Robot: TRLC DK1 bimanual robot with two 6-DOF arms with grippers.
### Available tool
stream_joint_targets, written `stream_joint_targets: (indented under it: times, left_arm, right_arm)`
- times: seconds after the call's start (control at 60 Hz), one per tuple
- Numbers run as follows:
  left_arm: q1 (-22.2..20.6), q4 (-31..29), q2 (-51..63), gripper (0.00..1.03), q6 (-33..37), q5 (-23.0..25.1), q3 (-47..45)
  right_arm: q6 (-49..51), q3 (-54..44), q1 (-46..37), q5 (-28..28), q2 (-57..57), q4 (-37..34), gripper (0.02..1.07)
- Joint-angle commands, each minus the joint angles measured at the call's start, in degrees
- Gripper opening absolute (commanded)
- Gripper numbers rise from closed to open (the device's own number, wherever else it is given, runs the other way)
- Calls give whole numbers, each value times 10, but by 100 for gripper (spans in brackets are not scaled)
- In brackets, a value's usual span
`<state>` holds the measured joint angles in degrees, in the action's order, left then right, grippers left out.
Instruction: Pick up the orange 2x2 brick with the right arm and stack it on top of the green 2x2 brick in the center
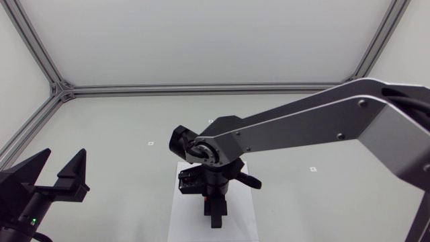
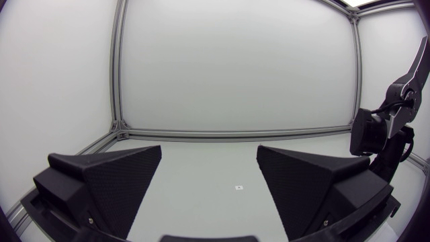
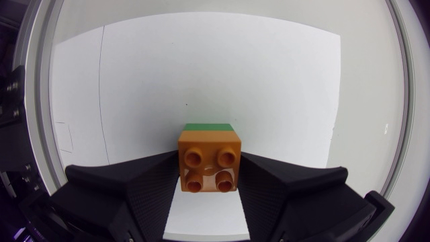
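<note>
Right fingers (image 3: 134,195) pinch the orange brick (image 3: 209,163) atop the green brick (image 3: 209,126).

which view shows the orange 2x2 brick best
The right wrist view: the orange 2x2 brick fills the gap between the fingers of the right gripper, all four studs visible. In the head view the right arm covers it; the left wrist view misses it entirely.

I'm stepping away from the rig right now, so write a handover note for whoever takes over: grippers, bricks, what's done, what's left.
Left gripper: open, empty, off to its own side.
Right gripper: shut on the orange brick, over the centre.
Green brick: under the orange one; only its far edge shows.
Done: pick-up, carry to the green brick.
Left: confirm the orange one is seated (cannot tell), release, withdraw.
</note>
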<state>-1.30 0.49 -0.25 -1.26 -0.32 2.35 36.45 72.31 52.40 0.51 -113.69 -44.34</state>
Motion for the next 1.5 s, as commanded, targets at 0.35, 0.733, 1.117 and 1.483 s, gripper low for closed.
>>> stream_joint_targets:
  times: [0.35,0.733,1.117,1.483]
  left_arm:
    - [2,-8,-5,99,7,2,-23]
    - [2,-8,-5,99,7,2,-23]
    - [2,-8,-5,99,7,2,-23]
    - [2,-8,-5,99,7,2,-23]
  right_arm:
    - [9,-10,-6,4,34,-6,92]
    - [10,-2,-5,4,22,3,88]
    - [17,-6,-2,-3,15,10,47]
    - [20,-24,-2,-4,29,12,46]
